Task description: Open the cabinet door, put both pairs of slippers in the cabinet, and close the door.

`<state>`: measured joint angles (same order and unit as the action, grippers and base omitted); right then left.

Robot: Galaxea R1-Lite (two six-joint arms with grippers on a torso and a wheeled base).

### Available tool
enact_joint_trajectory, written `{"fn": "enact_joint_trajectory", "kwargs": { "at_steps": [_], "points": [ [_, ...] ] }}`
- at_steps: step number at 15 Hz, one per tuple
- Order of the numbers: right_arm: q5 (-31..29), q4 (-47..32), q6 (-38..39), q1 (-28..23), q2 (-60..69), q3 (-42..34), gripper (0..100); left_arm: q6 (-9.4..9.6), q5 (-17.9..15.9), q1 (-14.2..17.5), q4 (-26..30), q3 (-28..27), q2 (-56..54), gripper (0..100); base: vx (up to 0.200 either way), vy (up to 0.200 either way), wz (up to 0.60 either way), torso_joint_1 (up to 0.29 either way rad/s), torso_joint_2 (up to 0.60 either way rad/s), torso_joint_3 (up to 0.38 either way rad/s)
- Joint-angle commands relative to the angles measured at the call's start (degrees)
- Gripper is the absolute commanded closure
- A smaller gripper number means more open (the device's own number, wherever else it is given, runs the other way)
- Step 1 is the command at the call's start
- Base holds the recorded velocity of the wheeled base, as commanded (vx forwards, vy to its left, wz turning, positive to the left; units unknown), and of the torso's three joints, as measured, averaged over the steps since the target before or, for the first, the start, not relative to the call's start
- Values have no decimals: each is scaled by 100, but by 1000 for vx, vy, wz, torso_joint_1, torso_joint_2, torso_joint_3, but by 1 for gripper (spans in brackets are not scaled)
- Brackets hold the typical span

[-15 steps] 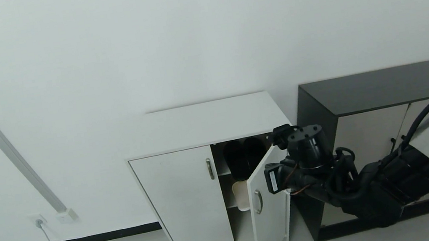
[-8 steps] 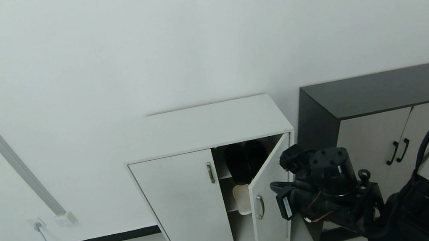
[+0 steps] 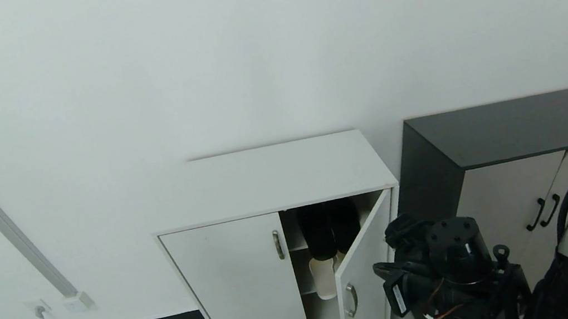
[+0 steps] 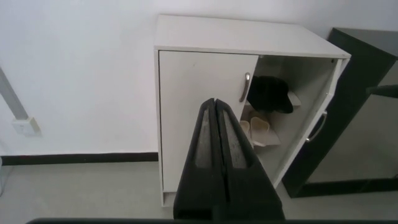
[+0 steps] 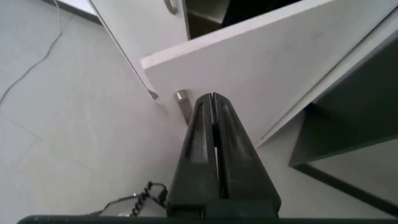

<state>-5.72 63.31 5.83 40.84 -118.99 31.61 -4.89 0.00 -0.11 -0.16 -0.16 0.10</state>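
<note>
You had both pairs shelved inside the cabinet [image 3: 275, 177], lower centre of the head view: black slippers [image 3: 328, 226] above, beige slippers [image 3: 324, 280] below. Its right door [image 3: 361, 277] stood half open, so only closing remained. Your right gripper [image 5: 214, 99], fingers together, sat near the door's outer face. Your left gripper [image 4: 215, 106] was likewise pressed together.

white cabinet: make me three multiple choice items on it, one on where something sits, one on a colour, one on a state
1. Where does the pair of black slippers sit in the white wooden cabinet? A top shelf B bottom shelf C on its roof
2. What colour is the pair of slippers one shelf lower? A red B cream C blue
3. How is the cabinet's white right door? A shut B removed C partly open

1 A, they sit just under the top panel. 2 B, pale cream soles show. 3 C, it angles outward, the white left door flush.
</note>
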Motion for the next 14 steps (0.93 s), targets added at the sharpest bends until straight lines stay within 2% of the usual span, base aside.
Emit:
{"fn": "enact_joint_trajectory", "kwargs": {
  "at_steps": [1, 14],
  "points": [
    [88, -11, 6, -23, -291, 240, 100, -3, 0, 2, -2, -2, -1, 100, 0, 0, 0, 0, 0, 0],
    [71, -20, 6, -445, -1513, 1814, 100, -21, 9, 2, -2, 7, -1, 100, 0, 0, 0, 0, 0, 0]
  ]
}}
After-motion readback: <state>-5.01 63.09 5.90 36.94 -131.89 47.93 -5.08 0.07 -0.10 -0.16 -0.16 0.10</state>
